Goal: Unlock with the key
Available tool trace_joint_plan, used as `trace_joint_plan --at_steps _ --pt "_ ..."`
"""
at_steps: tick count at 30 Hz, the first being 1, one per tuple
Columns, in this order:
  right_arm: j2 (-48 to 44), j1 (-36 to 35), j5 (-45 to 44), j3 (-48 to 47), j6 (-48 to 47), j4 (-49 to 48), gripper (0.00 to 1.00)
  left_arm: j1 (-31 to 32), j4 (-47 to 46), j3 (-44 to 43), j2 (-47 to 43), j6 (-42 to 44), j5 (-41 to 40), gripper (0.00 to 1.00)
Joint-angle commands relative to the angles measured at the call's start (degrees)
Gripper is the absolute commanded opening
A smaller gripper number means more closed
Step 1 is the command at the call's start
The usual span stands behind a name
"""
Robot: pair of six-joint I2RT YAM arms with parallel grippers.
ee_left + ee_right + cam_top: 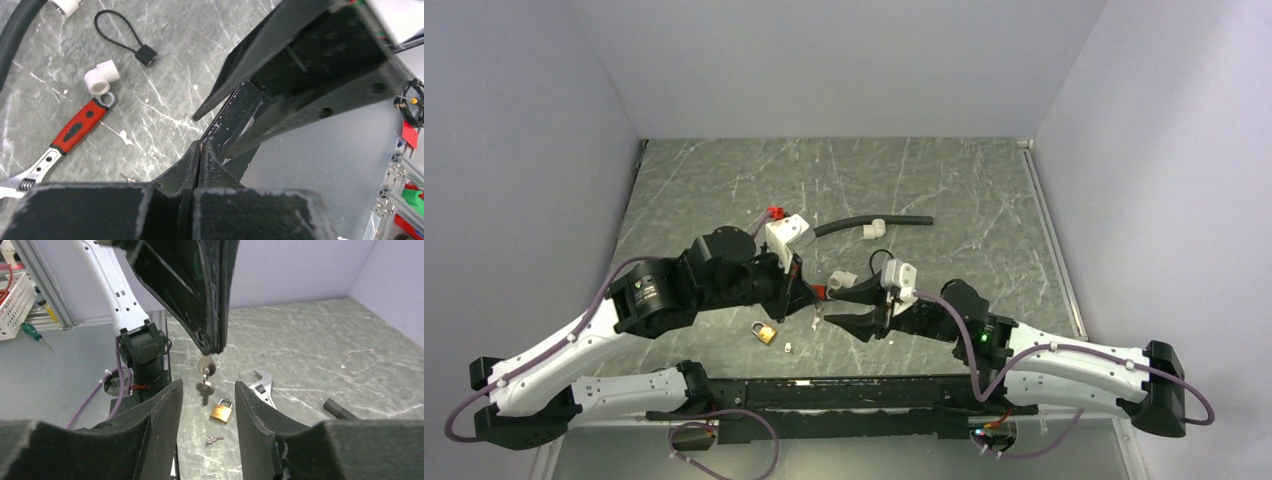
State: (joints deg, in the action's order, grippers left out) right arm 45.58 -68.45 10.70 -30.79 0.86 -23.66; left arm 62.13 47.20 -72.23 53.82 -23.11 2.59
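Our left end effector (214, 347) is pressed together on the key (206, 364), held above the table (310, 340) with a second key (203, 389) dangling beneath it. The brass padlock (222, 410) lies below. Our right end effector (207, 390) stands apart, flanking the keys.

Soft even light, near foreground blurred

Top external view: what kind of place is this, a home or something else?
Probably a robot lab test cell, not a home: two arms bolted to a marbled table boxed in by plain grey walls, with loose items, a brass padlock and a red-handled wrench.
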Motion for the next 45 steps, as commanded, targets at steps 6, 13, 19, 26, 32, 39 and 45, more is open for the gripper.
trace_joint_plan --at_steps 6,13,19,26,32,39,45 --pt "3.1 0.7 1.3 -0.5 4.3 -7.5 0.43 0.2 -1.9 -3.0 -0.7 6.4 7.6 0.00" --pt "2.5 0.9 5.2 0.1 5.6 -9.6 0.40 0.2 -1.1 -4.4 -0.3 8.8 9.7 0.00" --pt "4.6 1.1 6.6 -0.8 6.6 -10.0 0.32 0.2 -1.1 -5.2 0.1 9.7 9.9 0.00" --pt "4.6 1.1 6.9 -0.8 7.1 -11.0 0.31 0.2 -0.9 -5.6 0.5 10.2 10.3 0.00" --pt "4.4 1.1 8.2 -1.2 7.6 -10.6 0.30 0.2 -0.6 -5.6 0.7 10.5 10.3 0.00" --pt "4.2 1.1 10.0 -1.4 8.3 -11.0 0.28 0.2 -0.9 -5.2 0.5 10.9 10.7 0.00" --pt "4.5 1.2 11.5 -1.9 9.2 -11.3 0.33 0.2 -1.3 -4.9 0.1 12.0 12.3 0.00"
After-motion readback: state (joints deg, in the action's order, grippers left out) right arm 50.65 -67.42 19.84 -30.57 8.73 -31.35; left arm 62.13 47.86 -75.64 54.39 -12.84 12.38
